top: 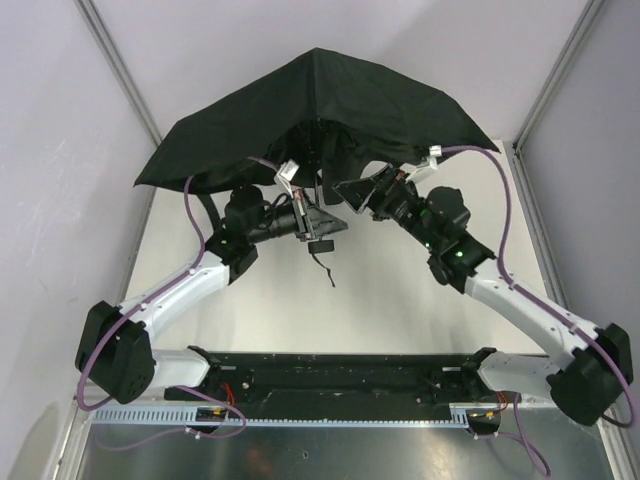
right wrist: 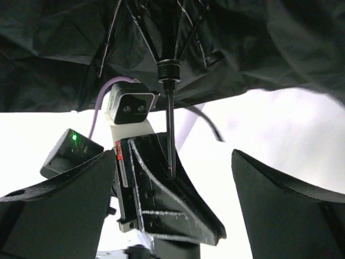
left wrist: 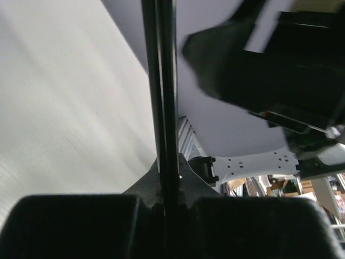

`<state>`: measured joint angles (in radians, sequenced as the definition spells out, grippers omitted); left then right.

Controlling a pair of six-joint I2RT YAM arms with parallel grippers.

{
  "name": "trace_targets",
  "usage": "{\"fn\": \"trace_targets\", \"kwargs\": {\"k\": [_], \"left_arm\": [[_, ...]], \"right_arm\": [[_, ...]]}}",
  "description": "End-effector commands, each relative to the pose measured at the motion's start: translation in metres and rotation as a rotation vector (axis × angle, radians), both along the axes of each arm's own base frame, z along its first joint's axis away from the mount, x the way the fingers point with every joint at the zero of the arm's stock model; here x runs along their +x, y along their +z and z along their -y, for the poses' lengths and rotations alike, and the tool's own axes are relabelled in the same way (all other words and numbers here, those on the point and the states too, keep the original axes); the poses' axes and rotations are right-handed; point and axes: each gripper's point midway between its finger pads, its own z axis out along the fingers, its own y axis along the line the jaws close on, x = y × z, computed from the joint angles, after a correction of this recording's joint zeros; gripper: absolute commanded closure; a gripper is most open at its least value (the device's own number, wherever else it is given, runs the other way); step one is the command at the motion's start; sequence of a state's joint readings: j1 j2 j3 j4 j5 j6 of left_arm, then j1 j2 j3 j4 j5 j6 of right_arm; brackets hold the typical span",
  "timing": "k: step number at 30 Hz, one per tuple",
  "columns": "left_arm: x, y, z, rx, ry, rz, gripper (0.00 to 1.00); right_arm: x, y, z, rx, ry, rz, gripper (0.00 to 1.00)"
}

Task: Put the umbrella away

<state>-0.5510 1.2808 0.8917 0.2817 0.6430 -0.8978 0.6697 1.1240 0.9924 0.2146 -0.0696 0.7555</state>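
The umbrella [top: 320, 100] stands open over the back of the table, its black canopy spread wide above both grippers. Its thin shaft [right wrist: 170, 124] drops from the runner and ribs [right wrist: 168, 69] into my left gripper [right wrist: 167, 183], which is shut on it. In the left wrist view the shaft [left wrist: 164, 81] runs straight up from between the closed left gripper [left wrist: 166, 178]. From above, the left gripper [top: 322, 222] holds the shaft just over the handle and dangling strap [top: 326, 265]. My right gripper [top: 357, 192] sits just right of the shaft, open and holding nothing; its fingers [right wrist: 285, 205] stand wide apart.
The canopy [right wrist: 253, 48] hangs low over both wrists and hides the back of the white table [top: 380, 300]. Purple cables [top: 190, 225] loop beside each arm. A black rail [top: 330, 365] runs along the near edge. Metal frame posts [top: 120, 70] and walls stand close on both sides.
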Motion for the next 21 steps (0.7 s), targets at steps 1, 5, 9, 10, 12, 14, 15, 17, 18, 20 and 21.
{"fn": "trace_targets", "kwargs": {"k": [1,5,9,10,12,14,15,17,18,20,21], "left_arm": [[-0.022,0.066,0.000,-0.173,-0.098,0.232,1.00],[-0.036,0.072,0.002,-0.216,-0.145,0.254,1.00],[-0.045,0.071,0.006,-0.233,-0.171,0.246,1.00],[-0.047,0.070,0.007,-0.236,-0.177,0.239,1.00],[-0.048,0.069,0.007,-0.250,-0.177,0.225,1.00],[-0.050,0.068,0.006,-0.255,-0.185,0.226,1.00],[-0.051,0.066,0.006,-0.254,-0.193,0.223,1.00],[-0.052,0.064,0.004,-0.254,-0.198,0.217,1.00],[-0.053,0.063,0.004,-0.253,-0.201,0.215,1.00],[-0.054,0.062,0.004,-0.252,-0.213,0.216,1.00],[-0.056,0.062,0.003,-0.252,-0.222,0.217,1.00]], "right_arm": [[-0.008,0.043,-0.026,0.341,0.186,-0.011,0.09],[0.003,0.053,-0.034,0.506,0.254,-0.025,0.10],[0.011,0.059,-0.036,0.620,0.301,-0.016,0.13],[0.012,0.059,-0.036,0.635,0.312,-0.003,0.14],[0.017,0.057,-0.037,0.660,0.325,-0.003,0.17],[0.022,0.054,-0.037,0.678,0.334,-0.008,0.21],[0.025,0.052,-0.037,0.683,0.343,-0.015,0.23],[0.029,0.051,-0.039,0.677,0.369,-0.015,0.28],[0.030,0.050,-0.041,0.671,0.382,-0.015,0.31],[0.030,0.050,-0.046,0.655,0.405,-0.007,0.38],[0.032,0.049,-0.048,0.645,0.410,-0.001,0.46]]}}
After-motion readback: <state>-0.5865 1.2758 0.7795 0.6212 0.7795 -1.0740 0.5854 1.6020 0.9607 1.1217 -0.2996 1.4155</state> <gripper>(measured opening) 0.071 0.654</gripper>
